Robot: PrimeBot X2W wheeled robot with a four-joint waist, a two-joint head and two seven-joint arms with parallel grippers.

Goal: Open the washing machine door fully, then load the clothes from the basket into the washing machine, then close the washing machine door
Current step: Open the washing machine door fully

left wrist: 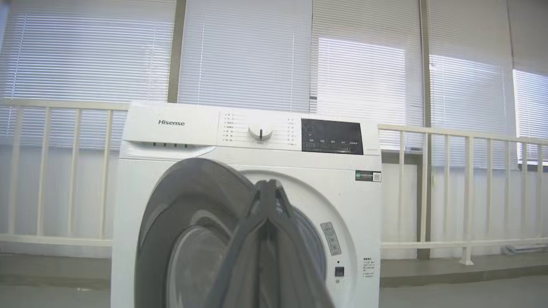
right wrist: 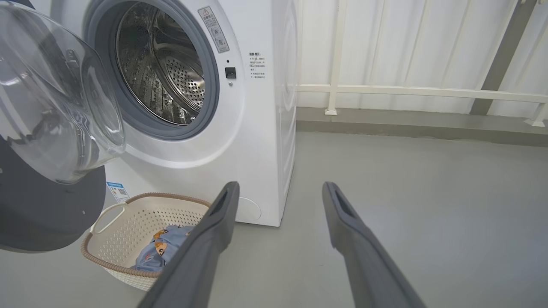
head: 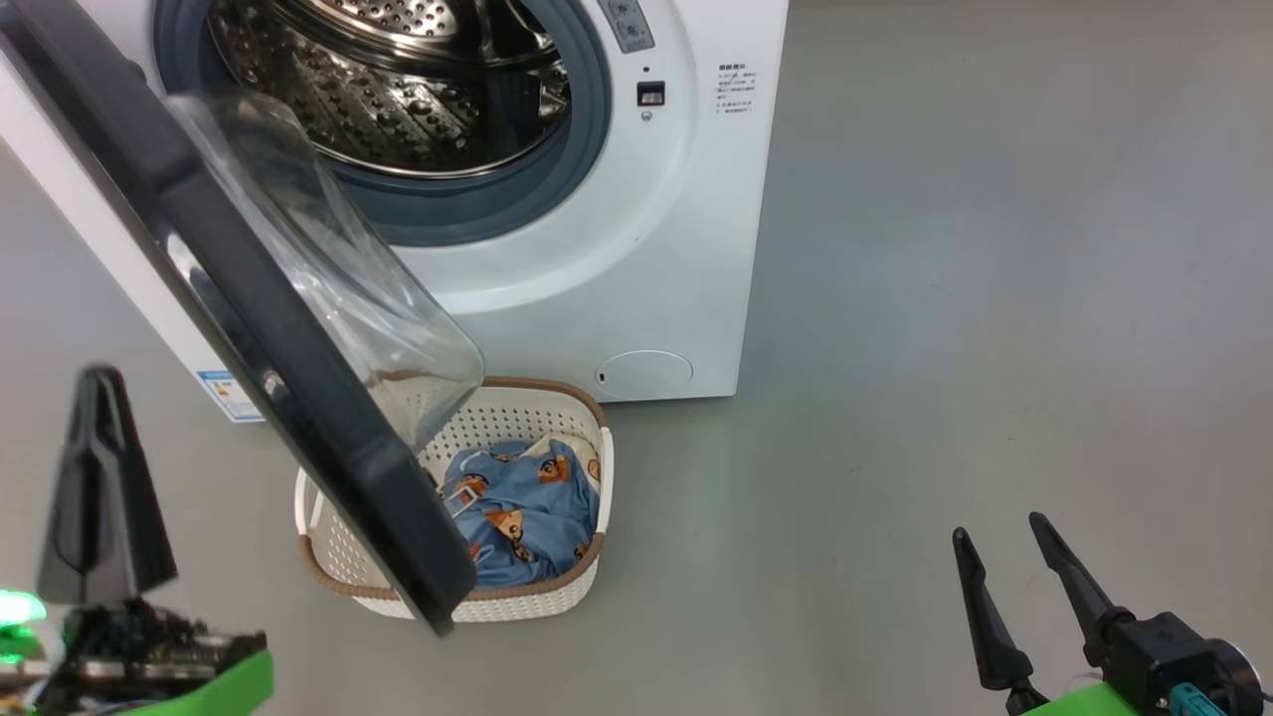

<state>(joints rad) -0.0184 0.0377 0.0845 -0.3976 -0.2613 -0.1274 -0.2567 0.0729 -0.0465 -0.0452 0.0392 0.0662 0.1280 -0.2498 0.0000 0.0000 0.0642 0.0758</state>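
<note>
The white washing machine (head: 646, 249) stands with its steel drum exposed. Its black-rimmed door (head: 269, 328) swings out toward me, and the clear glass bowl hangs over the basket. The cream basket (head: 562, 587) sits on the floor in front of the machine, and the light blue bear-print clothes (head: 522, 512) lie in it. My left gripper (head: 102, 378) is shut with nothing in it, at the lower left, left of the door's edge. My right gripper (head: 1000, 527) stands open at the lower right, well clear of the basket. The right wrist view shows the basket (right wrist: 128, 222), the clothes (right wrist: 160, 252) and the door (right wrist: 51, 119).
Grey floor (head: 995, 298) stretches to the right of the machine. A white railing (right wrist: 406, 92) and window blinds (left wrist: 257, 51) stand behind it. The left wrist view faces the machine's control panel (left wrist: 332, 137) and the back of the half-swung door (left wrist: 188, 222).
</note>
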